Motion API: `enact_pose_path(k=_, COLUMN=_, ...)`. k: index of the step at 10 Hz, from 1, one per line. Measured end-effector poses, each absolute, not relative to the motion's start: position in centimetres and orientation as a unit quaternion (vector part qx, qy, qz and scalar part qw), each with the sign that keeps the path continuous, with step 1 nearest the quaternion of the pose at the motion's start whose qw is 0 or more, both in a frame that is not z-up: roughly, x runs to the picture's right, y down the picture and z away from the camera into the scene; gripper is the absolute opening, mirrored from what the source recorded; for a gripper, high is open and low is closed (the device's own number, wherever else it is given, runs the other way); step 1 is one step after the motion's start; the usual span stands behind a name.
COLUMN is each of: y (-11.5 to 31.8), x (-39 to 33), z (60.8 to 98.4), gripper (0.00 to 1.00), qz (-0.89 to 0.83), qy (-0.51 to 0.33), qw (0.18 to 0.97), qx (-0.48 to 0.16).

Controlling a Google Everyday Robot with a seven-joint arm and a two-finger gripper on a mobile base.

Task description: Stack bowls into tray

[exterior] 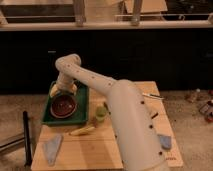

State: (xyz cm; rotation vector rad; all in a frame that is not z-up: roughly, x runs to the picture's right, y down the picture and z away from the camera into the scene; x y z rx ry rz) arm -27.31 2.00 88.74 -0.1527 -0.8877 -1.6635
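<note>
Left of frame centre, the gripper [63, 89] hangs over the far rim of the tray [48, 117] above the bowl [63, 105], its grip seemingly indiscernible.

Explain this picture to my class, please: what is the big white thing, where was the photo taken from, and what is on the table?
The big white shape is a robot arm on a moving base. It reaches from the lower right, bends at an elbow and points down at the far left. There is more than one picture, looking down on the table from above the robot; where the camera sits is not known.

On the pale wooden table stands a dark green tray holding a red-brown bowl. The arm's gripper is just above the far edge of that bowl. I cannot tell whether it holds anything. Beside the tray lie a banana, a small green item and two blue cloths.
</note>
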Motion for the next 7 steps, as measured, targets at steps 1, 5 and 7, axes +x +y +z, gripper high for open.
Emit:
enact_pose_path(k=1, y=1.7, x=-27.3, z=89.3, gripper=0.8, qz=-0.715, qy=-0.382, qw=0.582, qx=-0.07)
enact_pose_path(k=5, y=0.7, x=-27.7, z=89.4, gripper=0.8, qz=-0.724, qy=-0.375, qw=0.575, qx=-0.066)
enact_pose_path(k=7, y=0.4, x=-27.3, z=88.6, gripper=0.8, qz=-0.726, qy=-0.366, qw=0.579, qx=-0.061)
